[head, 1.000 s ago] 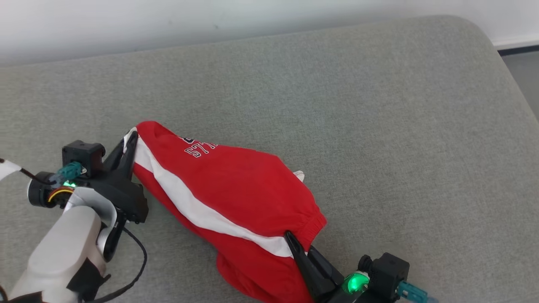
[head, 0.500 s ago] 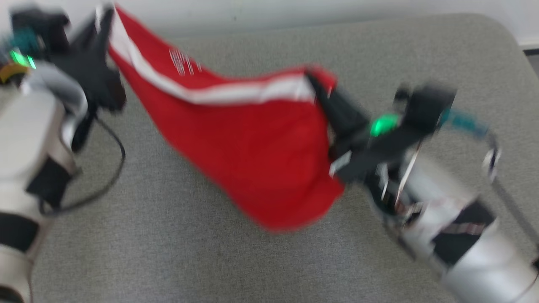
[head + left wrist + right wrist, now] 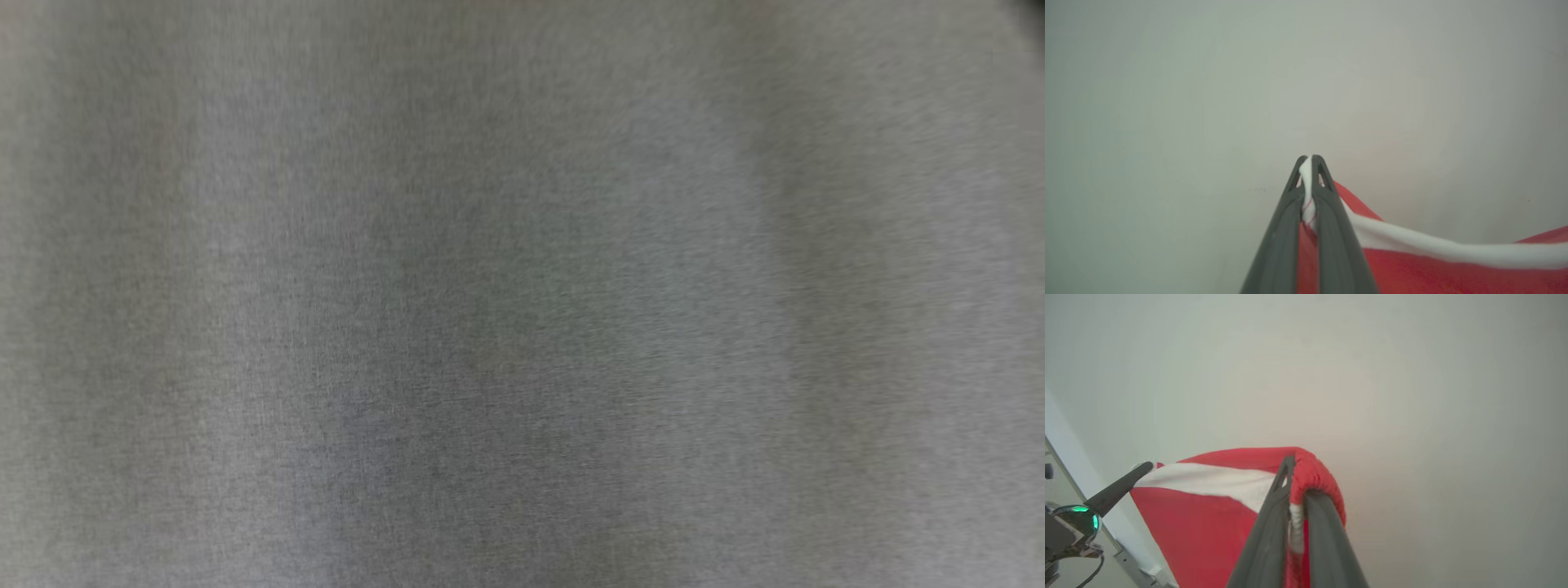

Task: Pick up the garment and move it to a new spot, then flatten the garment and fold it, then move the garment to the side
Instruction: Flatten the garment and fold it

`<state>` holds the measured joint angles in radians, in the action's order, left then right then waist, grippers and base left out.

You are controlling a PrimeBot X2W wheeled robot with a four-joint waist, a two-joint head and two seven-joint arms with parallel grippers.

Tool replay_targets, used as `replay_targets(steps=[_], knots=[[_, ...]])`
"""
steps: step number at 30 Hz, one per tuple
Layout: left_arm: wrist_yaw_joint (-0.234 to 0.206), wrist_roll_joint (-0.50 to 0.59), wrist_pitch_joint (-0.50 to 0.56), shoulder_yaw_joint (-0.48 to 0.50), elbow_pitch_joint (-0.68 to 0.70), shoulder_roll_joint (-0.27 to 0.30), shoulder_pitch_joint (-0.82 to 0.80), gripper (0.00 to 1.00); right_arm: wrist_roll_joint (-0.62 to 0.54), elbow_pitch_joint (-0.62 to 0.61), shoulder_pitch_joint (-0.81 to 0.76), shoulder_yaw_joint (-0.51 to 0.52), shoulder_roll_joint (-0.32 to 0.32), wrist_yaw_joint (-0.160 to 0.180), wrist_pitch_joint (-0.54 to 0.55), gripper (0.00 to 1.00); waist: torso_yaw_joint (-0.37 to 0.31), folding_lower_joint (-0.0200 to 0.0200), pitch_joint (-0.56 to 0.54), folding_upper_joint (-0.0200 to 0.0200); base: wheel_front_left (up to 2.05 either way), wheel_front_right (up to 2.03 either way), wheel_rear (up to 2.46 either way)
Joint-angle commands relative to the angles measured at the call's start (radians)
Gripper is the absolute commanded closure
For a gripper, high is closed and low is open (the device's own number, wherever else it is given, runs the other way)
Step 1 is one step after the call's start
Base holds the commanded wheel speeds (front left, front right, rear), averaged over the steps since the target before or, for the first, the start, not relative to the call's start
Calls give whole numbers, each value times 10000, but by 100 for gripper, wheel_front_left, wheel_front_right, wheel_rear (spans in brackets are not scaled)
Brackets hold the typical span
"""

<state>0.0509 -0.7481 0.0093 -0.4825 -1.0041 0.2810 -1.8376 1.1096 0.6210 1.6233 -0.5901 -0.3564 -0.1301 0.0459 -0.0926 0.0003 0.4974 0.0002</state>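
Since half a second ago the head view has swung onto bare grey woven upholstery [image 3: 522, 294], and both arms have lifted the red cloth garment with its white band [image 3: 1208, 522] before a pale wall [image 3: 1167, 81]. The left gripper [image 3: 1310, 161] is pinched tight on a white edge, and the right gripper [image 3: 1294, 473] is clamped on the ribbed red hem. The garment hangs stretched between them. Holding that spread even while carrying should help it land flat.

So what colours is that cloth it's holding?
Red with a white band; the garment shows best in the right wrist view.
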Motion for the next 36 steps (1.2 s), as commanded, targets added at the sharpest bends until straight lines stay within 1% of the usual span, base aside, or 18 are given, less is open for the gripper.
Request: replay_targets(steps=[1,3,4,5,7,10,13,18,22,25,31,34,36], knots=[[-124,-200,-82,189,-179,-165,-534,100,79,285,509,-1,-57,-16,36,100,341,-3,798,-2,0,0,0],[-221,-242,-160,283,-364,-299,-1192,100,94,696,1232,-70,-158,-14,55,100,374,-3,1005,-2,0,0,0],[-221,-242,-160,283,-364,-299,-1192,100,94,696,1232,-70,-158,-14,55,100,374,-3,1005,-2,0,0,0],[-198,-273,-150,338,-570,-472,-1667,100,56,1050,1858,-186,-233,-14,10,100,388,-3,1208,-2,0,0,0],[-143,-184,-180,248,-784,-625,-2053,100,100,1369,2300,-288,-227,-14,-68,100,392,-3,1375,-2,0,0,0],[-82,-131,-274,188,-991,-774,-2370,100,114,1596,2639,-451,-207,-14,-168,100,390,-3,1515,-2,0,0,0],[9,-34,-345,55,-1361,-955,-2583,100,70,1710,2951,-853,-219,-14,-296,100,345,-3,1663,-2,0,0,0],[94,-229,-643,90,-1901,-1141,-2577,100,371,1703,3015,-1466,-261,-14,-487,100,289,-3,1769,-2,0,0,0],[261,-318,-1019,144,-2237,-1216,-2043,100,674,1335,2485,-2070,-432,-14,-721,100,316,-3,1688,-2,0,0,0],[378,-461,-1478,205,-2354,-1285,-1398,100,936,774,1849,-2664,-626,-14,-1054,100,316,-3,1421,-2,0,0,0],[739,-856,-2269,328,-2339,-1147,614,100,1793,-969,-83,-3932,-1131,-14,-1970,100,63,-3,507,-2,0,0,0],[795,-1133,-2550,465,-1982,-1114,1891,100,2160,-1981,-1199,-4591,-1552,-14,-2468,100,5,-3,-90,-2,0,0,0],[792,-1550,-2666,719,-1434,-1072,2772,100,2340,-2599,-1920,-4988,-1893,-14,-2715,100,15,-3,-458,-2,0,0,0]])
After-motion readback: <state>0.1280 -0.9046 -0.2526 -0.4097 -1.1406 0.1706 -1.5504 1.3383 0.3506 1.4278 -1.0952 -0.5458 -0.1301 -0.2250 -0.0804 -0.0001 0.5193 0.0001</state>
